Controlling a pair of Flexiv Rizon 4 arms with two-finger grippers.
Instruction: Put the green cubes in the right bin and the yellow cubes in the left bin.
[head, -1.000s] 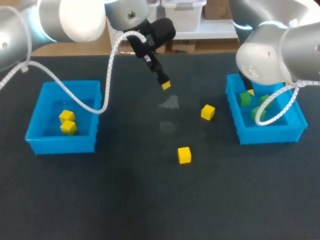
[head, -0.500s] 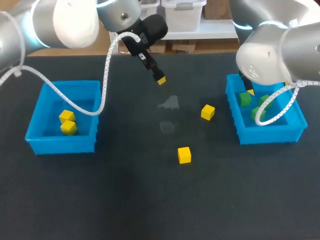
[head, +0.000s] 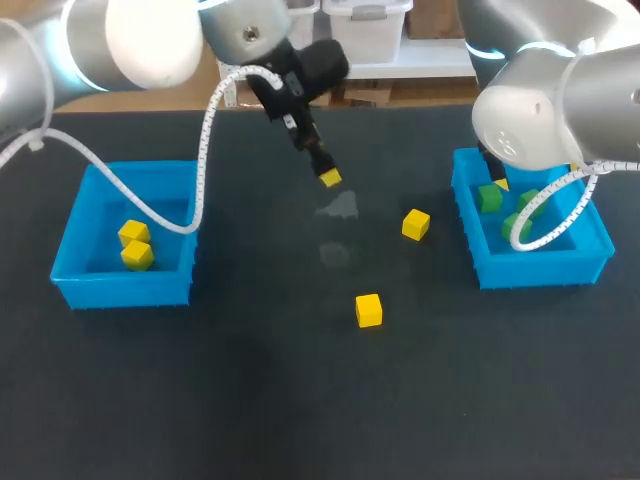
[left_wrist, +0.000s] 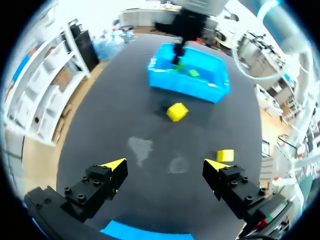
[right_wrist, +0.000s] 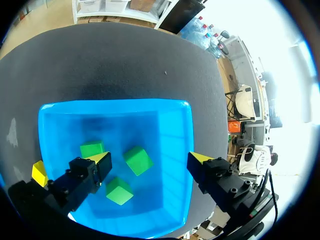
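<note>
Two yellow cubes lie loose on the dark table, one (head: 416, 224) near the right bin and one (head: 368, 310) nearer the front. My left gripper (head: 328, 177) hangs open and empty above the table's middle; in its wrist view (left_wrist: 165, 165) both cubes (left_wrist: 177, 111) (left_wrist: 225, 155) lie ahead of it. The left bin (head: 150, 172) holds two yellow cubes (head: 133, 233). Over the right bin (head: 465, 190) my right gripper (right_wrist: 150, 159) stands open, with three green cubes (right_wrist: 138, 160) lying below it in that bin (right_wrist: 170, 125).
Two pale smudges (head: 340, 206) mark the table between the bins. A yellow cube (right_wrist: 39, 172) shows just outside the right bin's wall in the right wrist view. My left arm's white cable (head: 205, 150) droops over the left bin.
My left gripper drew back towards the left and far side, then came forward and down again, ending close to where it began. The right arm and the cubes have not moved.
</note>
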